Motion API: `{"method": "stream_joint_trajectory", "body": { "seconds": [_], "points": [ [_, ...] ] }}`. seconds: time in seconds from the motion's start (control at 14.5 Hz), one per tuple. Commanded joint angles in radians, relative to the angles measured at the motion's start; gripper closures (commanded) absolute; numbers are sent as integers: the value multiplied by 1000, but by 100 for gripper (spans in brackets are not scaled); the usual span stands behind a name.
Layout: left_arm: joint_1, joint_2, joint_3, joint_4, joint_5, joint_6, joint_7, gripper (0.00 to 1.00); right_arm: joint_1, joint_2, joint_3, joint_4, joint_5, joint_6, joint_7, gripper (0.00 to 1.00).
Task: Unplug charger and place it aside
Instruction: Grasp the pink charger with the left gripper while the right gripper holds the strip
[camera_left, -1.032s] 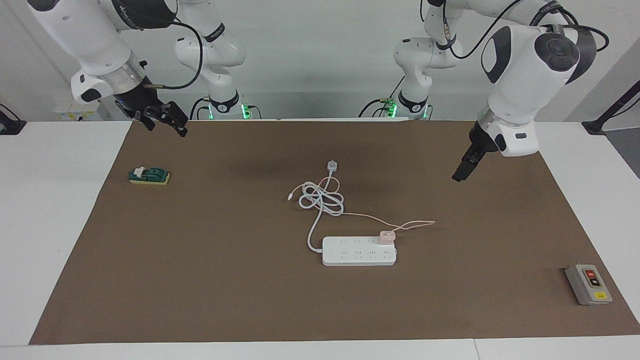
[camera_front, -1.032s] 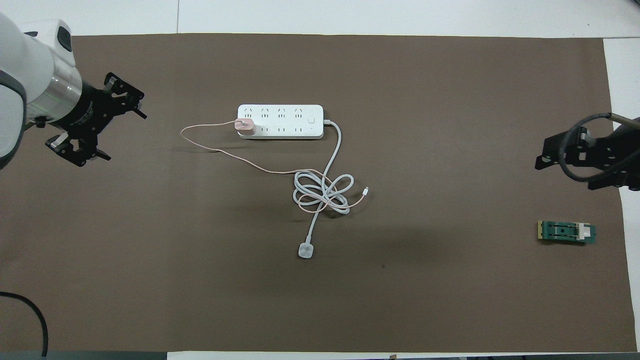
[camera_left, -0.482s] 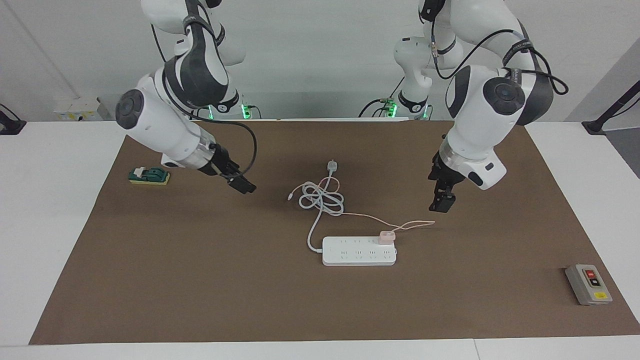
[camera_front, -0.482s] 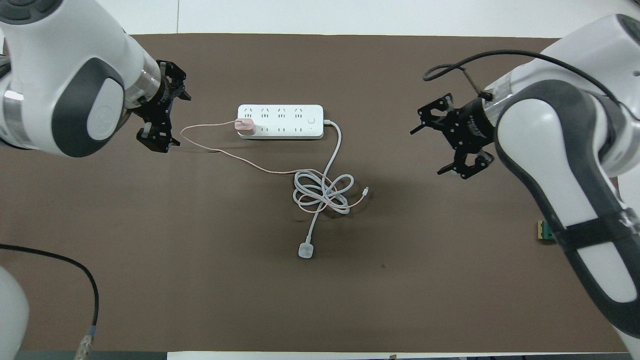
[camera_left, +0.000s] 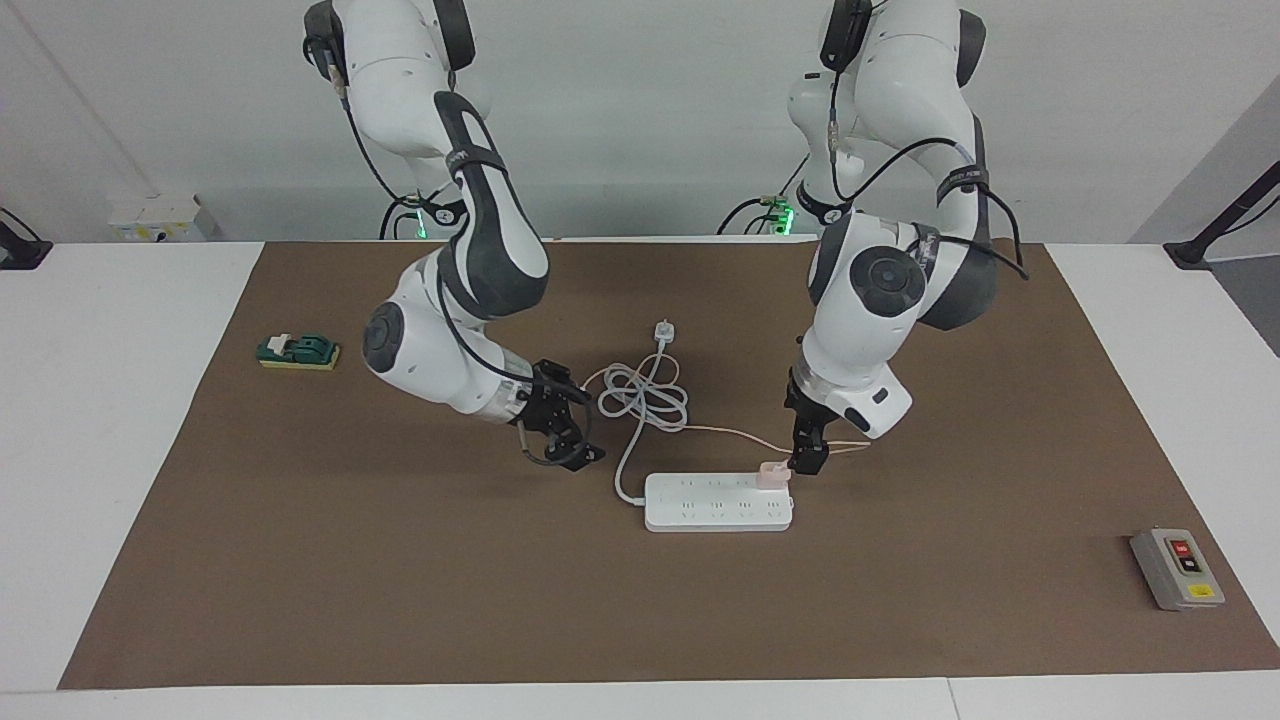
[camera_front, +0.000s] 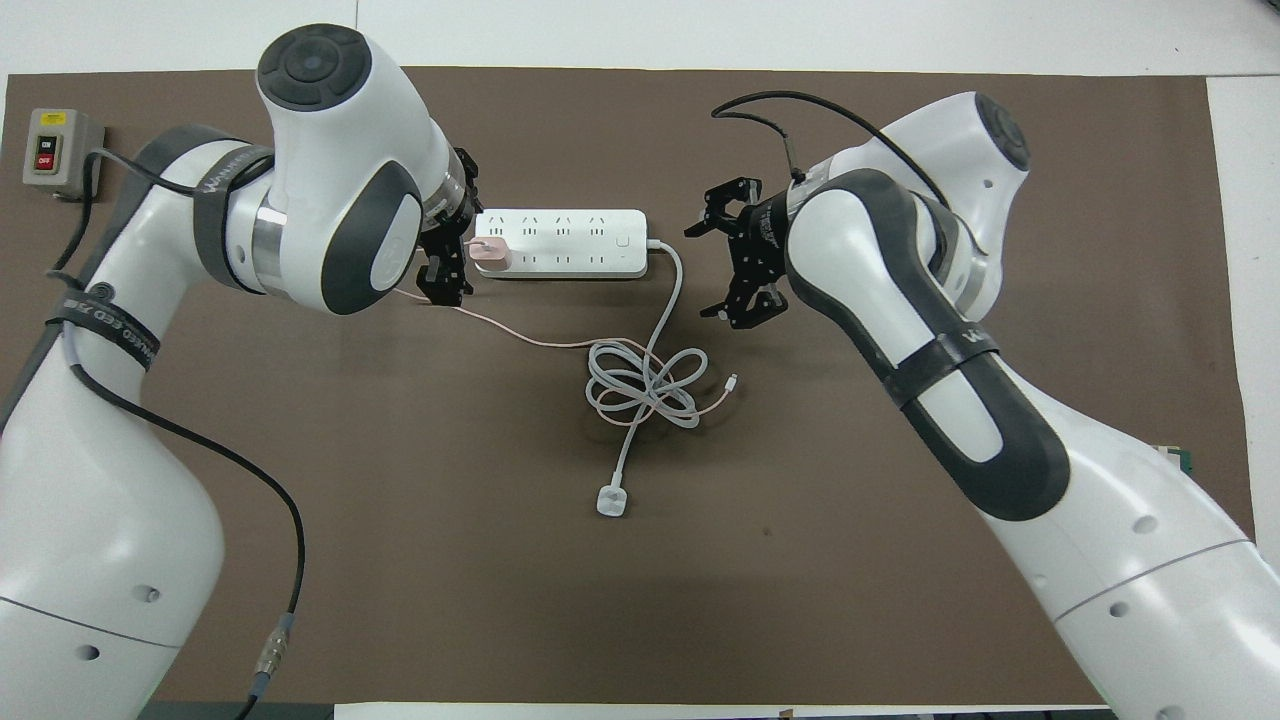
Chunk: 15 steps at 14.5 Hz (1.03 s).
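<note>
Both arms now well out over the brown mat (camera_left: 300, 560), no longer back at the table's two ends as a second ago. Left gripper (camera_left: 808, 462) still in the air near the charger (camera_left: 772, 474), at the left arm's end of the power strip (camera_left: 718, 502), fingers spread, nothing held; whether touching the charger, cannot tell. Charger unmoved since the earlier frames, plugged into the end socket of the strip at the middle of the mat, upright, thin pink cable (camera_left: 720, 432) trailing toward the robots into the coil of thick white cord (camera_left: 645, 402). Right gripper (camera_left: 570, 440) low over bare mat near the strip's other end, close to the spot where the white cord leaves the strip; fingers spread and empty in the overhead view (camera_front: 738, 252). Strip, cord coil and round white plug (camera_left: 663, 332) lying as before, plug nearer to the robots than the coil. Green-and-yellow switch block (camera_left: 298, 351) toward the right arm's end of the mat, well apart from everything else. Grey button box (camera_left: 1176, 569) with red and yellow buttons at the left arm's end, farther from the robots than the strip. From overhead, left forearm covering the mat beside the charger, pink cube (camera_front: 489, 253) still showing at the wrist's edge.
</note>
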Motion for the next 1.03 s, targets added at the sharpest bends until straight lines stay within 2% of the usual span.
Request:
{"method": "stream_joint_trajectory", "body": {
  "seconds": [0.0,0.14,0.28,0.55,0.69,0.89,0.96],
  "points": [
    [-32,49,15,28,6,35,-60,0,42,125,-2,116,77,52,106,0],
    [-43,61,15,26,6,59,-68,0,68,250,-3,281,71,49,179,0],
    [-49,75,16,28,9,66,-65,0,76,304,-3,326,71,56,187,0],
    [-47,104,16,29,39,75,-34,0,79,371,-3,407,71,73,188,0],
    [-47,106,16,28,43,73,-19,0,79,379,-6,418,68,73,188,0],
    [-46,123,19,28,43,75,-5,1,79,405,-6,487,24,55,199,0],
    [-44,124,19,28,43,75,1,10,79,407,-6,487,22,61,199,0]
  ]
}}
